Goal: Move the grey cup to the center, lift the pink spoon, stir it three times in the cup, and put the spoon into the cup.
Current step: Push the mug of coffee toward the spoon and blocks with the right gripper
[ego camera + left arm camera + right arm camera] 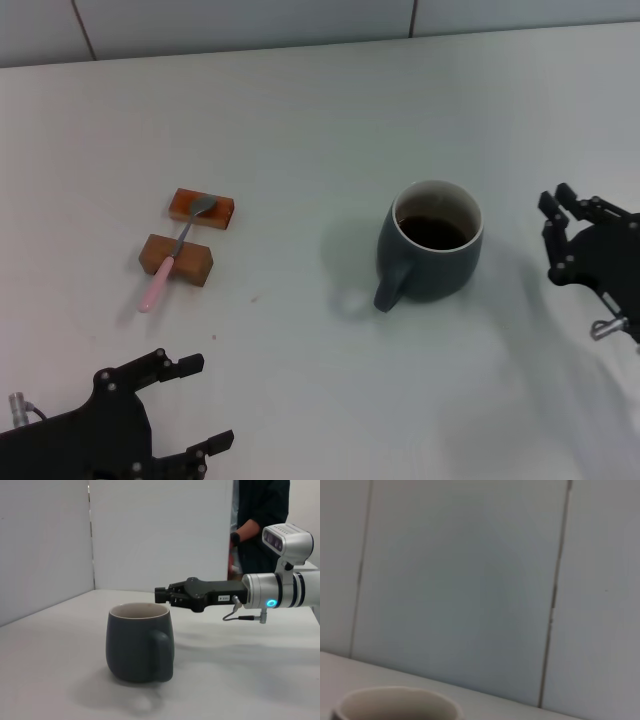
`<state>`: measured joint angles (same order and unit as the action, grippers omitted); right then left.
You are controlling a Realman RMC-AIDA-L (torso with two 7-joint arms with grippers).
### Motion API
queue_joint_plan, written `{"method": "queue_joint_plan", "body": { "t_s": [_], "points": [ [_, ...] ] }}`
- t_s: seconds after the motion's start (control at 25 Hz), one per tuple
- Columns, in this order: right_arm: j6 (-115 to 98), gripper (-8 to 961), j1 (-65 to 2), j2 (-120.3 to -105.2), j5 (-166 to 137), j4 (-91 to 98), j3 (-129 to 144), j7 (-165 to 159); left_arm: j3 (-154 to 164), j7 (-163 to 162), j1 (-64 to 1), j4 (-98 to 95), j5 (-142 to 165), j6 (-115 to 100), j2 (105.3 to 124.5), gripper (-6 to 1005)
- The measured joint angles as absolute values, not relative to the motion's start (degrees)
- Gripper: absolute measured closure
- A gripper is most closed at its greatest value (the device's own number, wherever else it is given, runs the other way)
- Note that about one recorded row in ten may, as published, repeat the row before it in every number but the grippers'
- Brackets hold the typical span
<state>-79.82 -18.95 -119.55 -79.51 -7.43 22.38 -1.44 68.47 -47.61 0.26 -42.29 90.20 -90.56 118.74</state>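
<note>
The grey cup (430, 243) stands upright right of the table's middle, with its handle pointing toward me and to the left and a dark inside. It also shows in the left wrist view (140, 642), and its rim shows in the right wrist view (395, 705). The pink spoon (178, 250) lies across two orange-brown blocks at the left, bowl on the far block and pink handle end toward me. My left gripper (205, 402) is open and empty at the near left, below the spoon. My right gripper (552, 238) is closing and empty just right of the cup, apart from it; it also shows in the left wrist view (162, 594).
The far block (203, 208) and the near block (176, 259) hold the spoon off the white table (300, 130). A tiled wall (250, 20) runs along the back. A person in dark clothes (260, 525) stands beyond the right arm.
</note>
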Motion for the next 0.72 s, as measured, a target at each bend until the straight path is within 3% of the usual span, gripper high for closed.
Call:
{"method": "queue_joint_plan", "body": {
  "t_s": [0.72],
  "points": [
    [-75.1,805,-25.2,-119.38,-82.4,-15.9,23.1,0.2,69.6,-47.5,0.2,-42.5,90.2,-90.3,118.74,199]
  ]
}}
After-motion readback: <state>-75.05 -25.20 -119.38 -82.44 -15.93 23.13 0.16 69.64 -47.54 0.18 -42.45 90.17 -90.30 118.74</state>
